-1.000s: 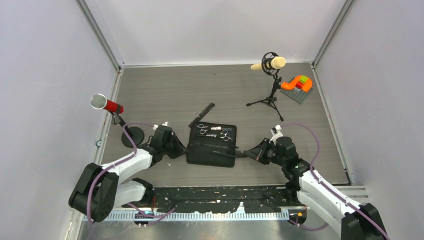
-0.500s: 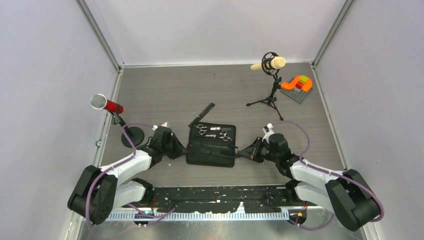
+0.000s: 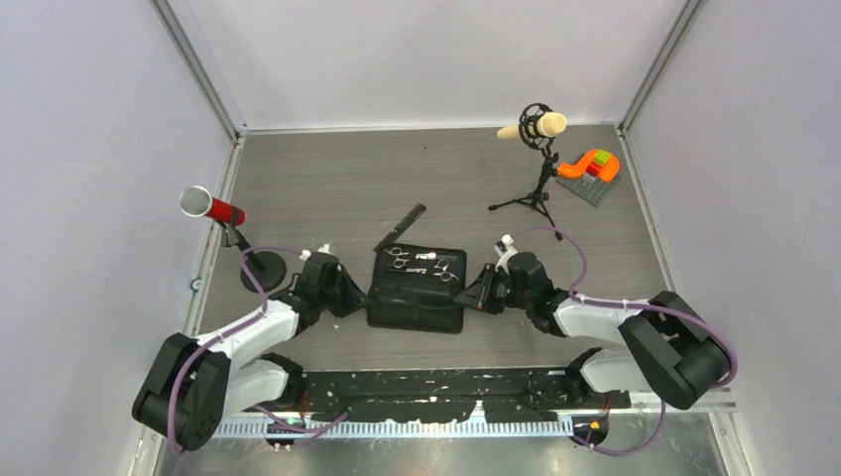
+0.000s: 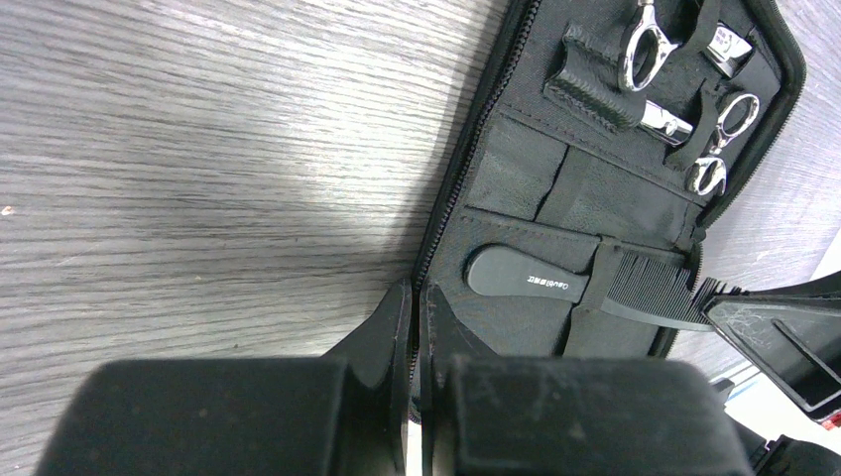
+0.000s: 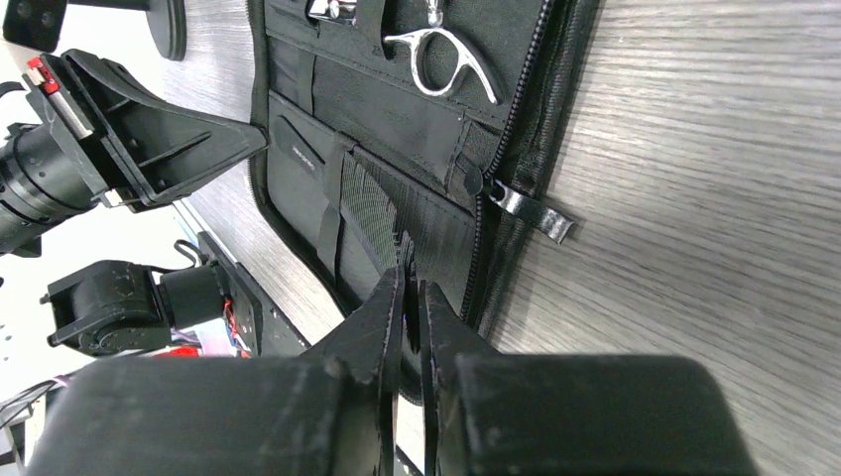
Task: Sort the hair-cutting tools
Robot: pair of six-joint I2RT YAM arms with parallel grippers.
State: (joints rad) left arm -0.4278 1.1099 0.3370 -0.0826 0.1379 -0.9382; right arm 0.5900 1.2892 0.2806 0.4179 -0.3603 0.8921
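The black zippered case [image 3: 417, 309] lies open between my grippers. Two silver scissors [image 3: 400, 257] [image 3: 447, 269] are strapped in its far half; they show in the left wrist view [image 4: 643, 45] [image 4: 721, 147]. One black comb [image 4: 575, 289] sits in the near pocket; it also shows in the right wrist view [image 5: 365, 213]. My right gripper [image 3: 479, 295] [image 5: 409, 283] is shut on that comb's toothed end. My left gripper [image 3: 354, 297] [image 4: 417, 302] is shut on the case's left zipper edge [image 4: 451, 213]. A second black comb [image 3: 401, 222] lies on the table beyond the case.
A red microphone [image 3: 210, 207] on a round base stands left. A cream microphone [image 3: 534, 127] on a tripod stands at the back right. An orange and green block toy [image 3: 589, 167] sits on a grey plate in the far right corner. The zipper pull [image 5: 532, 213] sticks out right of the case.
My right gripper has moved left and away from me to the case's right edge, the comb sliding further into the pocket. The left gripper has stayed on the case's edge.
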